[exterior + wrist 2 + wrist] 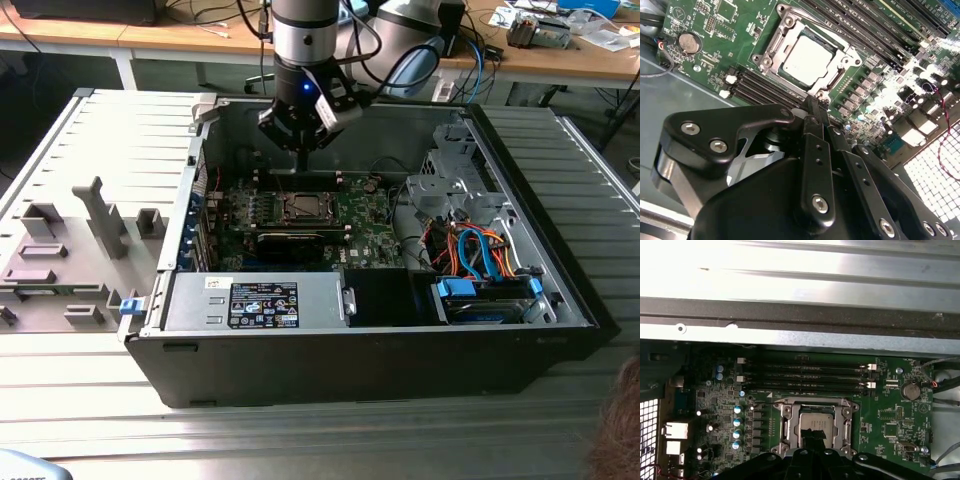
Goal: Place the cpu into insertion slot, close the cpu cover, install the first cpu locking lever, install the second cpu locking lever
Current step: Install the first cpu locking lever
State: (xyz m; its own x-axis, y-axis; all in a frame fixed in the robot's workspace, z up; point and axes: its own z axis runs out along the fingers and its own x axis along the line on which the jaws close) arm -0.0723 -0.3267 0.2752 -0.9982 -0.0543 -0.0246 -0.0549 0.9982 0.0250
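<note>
The cpu (807, 59) (816, 419), a square silvery chip, lies in the insertion slot (300, 207) on the green board inside the open computer case. The cpu cover (771, 49) (788, 426), a silvery frame, lies flat around the chip, whose top shows through the window. My gripper (302, 160) hangs a little above the socket, near its edge on the side of the memory slots. Its thin black fingers (815, 107) (812, 436) are pressed together with nothing between them. Their tips cover a small part of the chip in the first wrist view.
Long black memory slots (805, 377) run beside the socket, and a coin battery (688, 42) sits near the board's edge. The case walls (200, 190) surround the board. A power supply (255, 300) and a drive cage with cables (480, 260) stand nearby. A grey fixture tray (90, 230) lies outside, on the exterior view's left.
</note>
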